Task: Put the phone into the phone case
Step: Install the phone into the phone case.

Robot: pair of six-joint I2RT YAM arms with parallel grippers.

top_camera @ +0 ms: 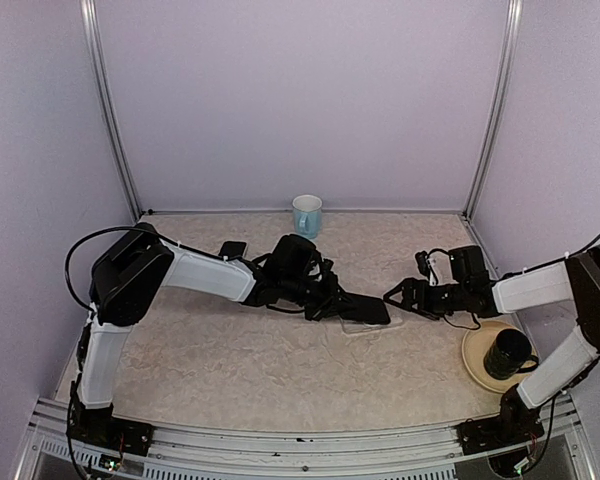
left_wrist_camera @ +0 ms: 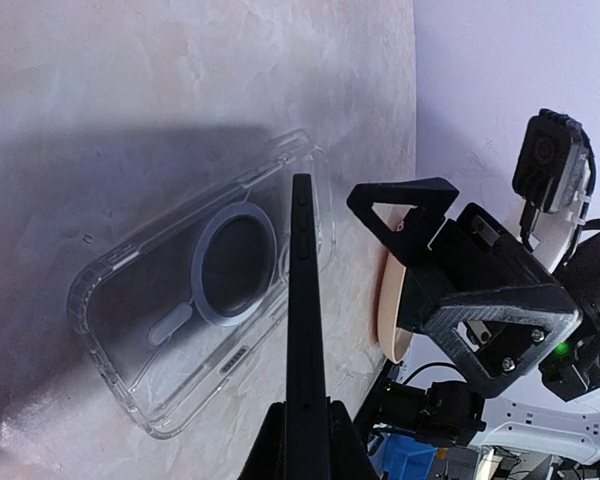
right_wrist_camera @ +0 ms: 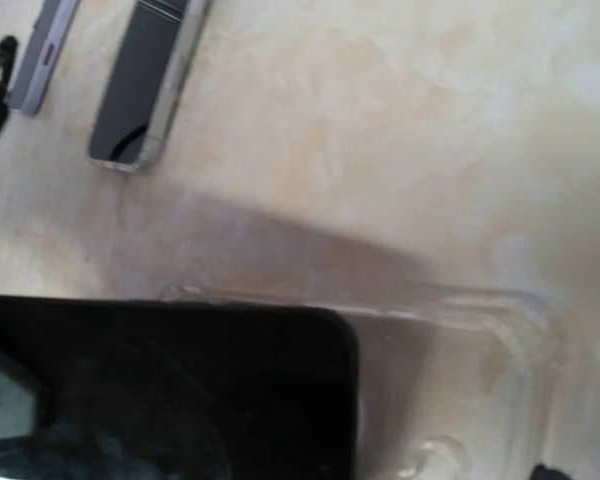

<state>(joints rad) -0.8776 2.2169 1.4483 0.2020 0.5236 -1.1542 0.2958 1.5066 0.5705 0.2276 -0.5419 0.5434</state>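
Observation:
A black phone (top_camera: 368,309) hangs tilted just above the clear phone case (top_camera: 363,327), and my left gripper (top_camera: 330,303) is shut on the phone's left end. In the left wrist view the phone (left_wrist_camera: 305,290) shows edge-on, rising from between the fingers (left_wrist_camera: 305,445), over the case (left_wrist_camera: 180,300), which lies flat with its ring facing up. My right gripper (top_camera: 395,293) stands open just off the phone's right end, touching nothing; its fingers (left_wrist_camera: 405,205) are spread apart. The right wrist view shows the phone's corner (right_wrist_camera: 170,390) over the case's rim (right_wrist_camera: 480,310).
A blue mug (top_camera: 307,215) stands at the back wall. A tan plate (top_camera: 477,362) with a black cup (top_camera: 508,352) sits at the right, under my right arm. Another dark phone (top_camera: 232,249) lies behind my left arm; two spare handsets (right_wrist_camera: 145,80) (right_wrist_camera: 40,50) show beyond the case.

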